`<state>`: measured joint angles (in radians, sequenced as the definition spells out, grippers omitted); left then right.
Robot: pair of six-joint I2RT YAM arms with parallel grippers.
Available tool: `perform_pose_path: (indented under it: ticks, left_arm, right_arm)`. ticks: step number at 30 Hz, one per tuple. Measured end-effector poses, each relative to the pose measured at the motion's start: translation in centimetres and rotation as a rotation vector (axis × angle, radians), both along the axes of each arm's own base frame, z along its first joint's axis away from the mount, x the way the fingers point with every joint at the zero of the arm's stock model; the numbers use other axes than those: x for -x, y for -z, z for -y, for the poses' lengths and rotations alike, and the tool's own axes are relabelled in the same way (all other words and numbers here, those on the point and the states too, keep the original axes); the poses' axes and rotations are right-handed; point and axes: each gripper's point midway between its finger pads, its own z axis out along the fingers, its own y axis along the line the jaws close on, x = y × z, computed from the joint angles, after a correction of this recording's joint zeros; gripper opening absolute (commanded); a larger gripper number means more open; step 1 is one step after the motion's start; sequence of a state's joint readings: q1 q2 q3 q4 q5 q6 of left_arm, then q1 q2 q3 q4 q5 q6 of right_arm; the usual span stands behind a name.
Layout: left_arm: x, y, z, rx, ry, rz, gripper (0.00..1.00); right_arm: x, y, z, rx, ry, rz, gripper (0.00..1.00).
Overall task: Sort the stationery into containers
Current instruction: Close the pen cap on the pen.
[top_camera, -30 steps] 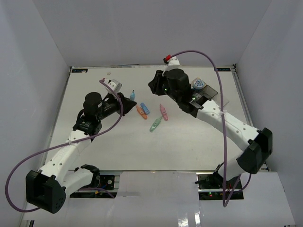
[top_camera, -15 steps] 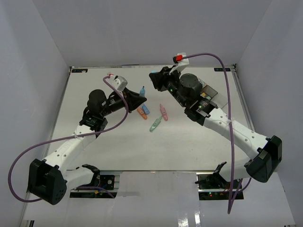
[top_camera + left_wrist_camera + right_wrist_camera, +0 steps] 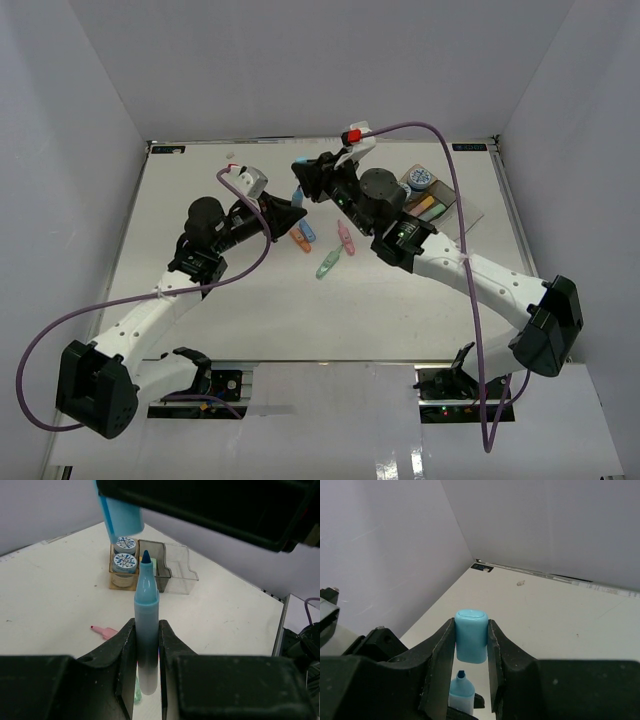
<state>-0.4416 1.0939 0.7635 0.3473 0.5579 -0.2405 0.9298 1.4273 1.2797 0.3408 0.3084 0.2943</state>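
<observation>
**Marker in my left, cap in my right**

My left gripper is closed nearly all the way on a blue marker. Its fingers press the barrel from both sides, and the bare dark-blue tip points up and away from my wrist. My right gripper is likewise clamped narrow, on the light-blue cap, which fills the gap between its fingers. From the right wrist, the marker's tip sits just below the cap. From the left wrist, the cap hangs above and a little left of the tip. The two are near each other but apart. Both grippers meet above the table, towards the middle of its far edge.

The trays stand near the far right corner. The amber compartment holds two rolls, one behind the other. A smoky grey compartment joins it, with a clear one beyond that. Something pale green shows in the grey one, but I cannot tell what it is.

Four pieces lie loose on the table below my grippers, around the middle:
- The orange piece and the blue piece lie side by side.
- The pink piece lies to their right.
- The green piece lies nearer the near edge, between the two groups.
</observation>
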Motion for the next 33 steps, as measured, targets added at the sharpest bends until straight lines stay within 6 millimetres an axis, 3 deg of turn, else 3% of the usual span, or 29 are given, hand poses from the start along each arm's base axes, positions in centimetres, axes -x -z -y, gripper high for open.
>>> perform_pose_path:
  ticks: [5,14,33]
  left_arm:
    - [-0.1,-0.7,-0.4,0.009,-0.024,0.018,0.19]
    - [-0.3,-0.8,-0.6,0.013,-0.046,0.018,0.18]
    - [-0.6,0.0,-0.4,0.005,-0.042,-0.006,0.18]
  right_arm:
    - [0.2,1.3,-0.6,0.023,0.003,-0.007,0.18]
    - [0.4,1.7,-0.9,0.022,0.005,-0.004,0.18]
    - [0.0,0.3,-0.8,0.020,0.029,0.038,0.18]
